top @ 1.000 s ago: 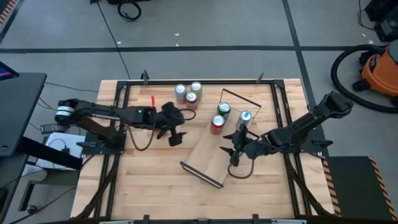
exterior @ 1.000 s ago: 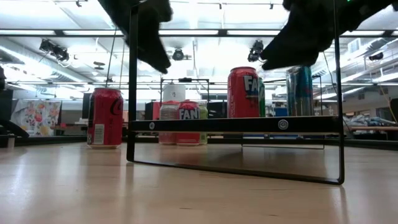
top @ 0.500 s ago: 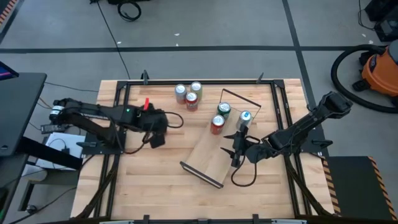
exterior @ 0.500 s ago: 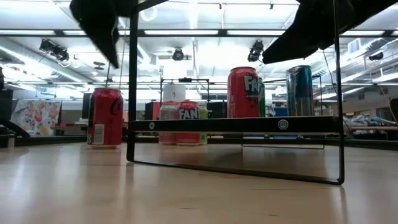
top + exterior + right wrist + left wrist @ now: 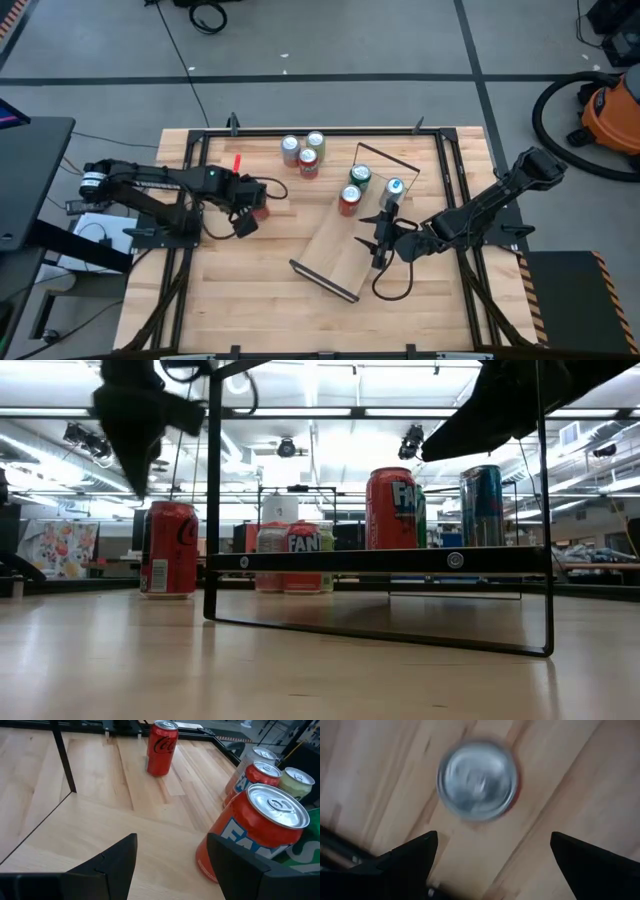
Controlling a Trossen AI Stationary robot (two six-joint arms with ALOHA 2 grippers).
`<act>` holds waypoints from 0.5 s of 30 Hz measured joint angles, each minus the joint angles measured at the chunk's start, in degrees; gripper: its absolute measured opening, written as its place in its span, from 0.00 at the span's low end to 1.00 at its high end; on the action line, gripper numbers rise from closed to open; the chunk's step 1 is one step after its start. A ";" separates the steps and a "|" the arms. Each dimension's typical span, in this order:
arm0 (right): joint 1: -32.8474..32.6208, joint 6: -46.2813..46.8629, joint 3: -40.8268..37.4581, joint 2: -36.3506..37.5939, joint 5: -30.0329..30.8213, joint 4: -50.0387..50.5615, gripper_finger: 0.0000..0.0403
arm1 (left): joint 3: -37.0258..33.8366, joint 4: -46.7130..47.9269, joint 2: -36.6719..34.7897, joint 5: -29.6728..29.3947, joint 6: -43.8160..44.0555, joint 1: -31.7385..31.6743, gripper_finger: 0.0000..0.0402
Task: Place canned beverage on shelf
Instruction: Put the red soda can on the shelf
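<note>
Wooden table [image 5: 240, 300] inside a black frame [image 5: 320, 131]; orange vacuum [image 5: 612, 112] with black hose (far right, on the floor); cable coil [image 5: 208, 16] on the floor beyond the table, left of centre.

Even, bright overhead light. Low view: ceiling strip lights [image 5: 300, 412] blow out white, arms read as black silhouettes, table [image 5: 300, 670] carries a soft sheen. Left wrist view: can top [image 5: 477, 781] smeared by motion blur. Right wrist view sharp; near can [image 5: 260, 832] glints on lid.
</note>
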State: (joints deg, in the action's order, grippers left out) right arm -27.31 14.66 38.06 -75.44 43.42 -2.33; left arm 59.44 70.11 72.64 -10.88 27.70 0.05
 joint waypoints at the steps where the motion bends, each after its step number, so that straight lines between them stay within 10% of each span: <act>1: 0.00 0.09 0.00 0.00 0.00 -0.02 0.62 | -0.83 0.52 0.00 0.04 0.18 0.00 1.00; 15: -0.11 0.15 0.00 -0.02 -0.04 -1.55 0.62 | -7.38 -9.76 0.02 -0.78 -6.80 -7.04 1.00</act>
State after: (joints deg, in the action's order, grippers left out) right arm -27.42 14.81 38.06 -75.46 43.38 -3.88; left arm 52.05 60.35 72.66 -11.66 20.91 -6.98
